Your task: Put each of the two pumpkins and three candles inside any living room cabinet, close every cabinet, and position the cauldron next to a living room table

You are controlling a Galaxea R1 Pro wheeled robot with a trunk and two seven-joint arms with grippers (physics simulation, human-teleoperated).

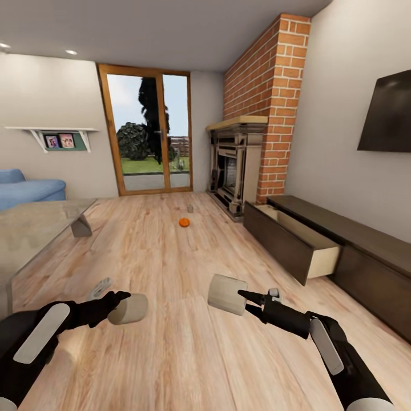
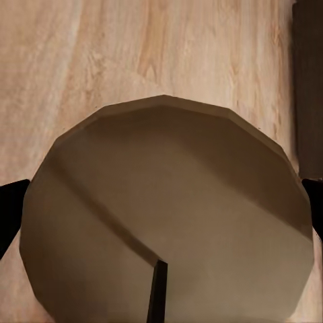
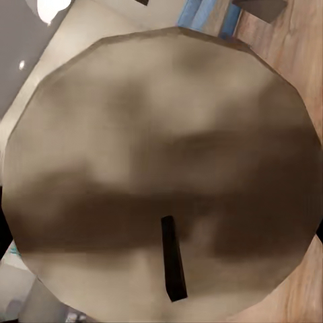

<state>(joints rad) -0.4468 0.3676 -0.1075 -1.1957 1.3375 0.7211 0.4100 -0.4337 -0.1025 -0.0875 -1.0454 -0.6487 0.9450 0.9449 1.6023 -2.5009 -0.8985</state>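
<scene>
With the open drawer (image 1: 302,242) of the cabinet (image 1: 365,251) as landmark, the stone-topped coffee table sits far to its left, across the wooden floor (image 1: 171,251). Nearer the robot, the left gripper (image 1: 123,299) holds a pale cylindrical candle (image 1: 128,309), its dark fingers closed against the candle's sides. One pumpkin (image 1: 184,222) lies on the floor well left of the drawer and further away, with a small grey object (image 1: 190,209) just beyond it, too small to name. The right gripper (image 1: 251,301) is clamped on a second candle (image 1: 227,294), in front of the drawer and to its left, well apart from it.

The likeliest trouble, I judge, comes at the drawer: both arms are loaded, so a candle swung in low could knock the dark drawer front, and one released too early would roll away over the floor. Driving towards the drawer, the base might also nudge the pumpkin further off.

The head view gives the room layout: drawer pulled out, pale inside showing, nothing visible in it from this angle. The left wrist view adds the candle's round end (image 2: 165,215) with the wick and dark fingertips (image 2: 10,208) at both edges, floor beyond. The right wrist view shows its candle's end (image 3: 161,175), with wall and ceiling behind, suggesting that gripper tilts upward.
</scene>
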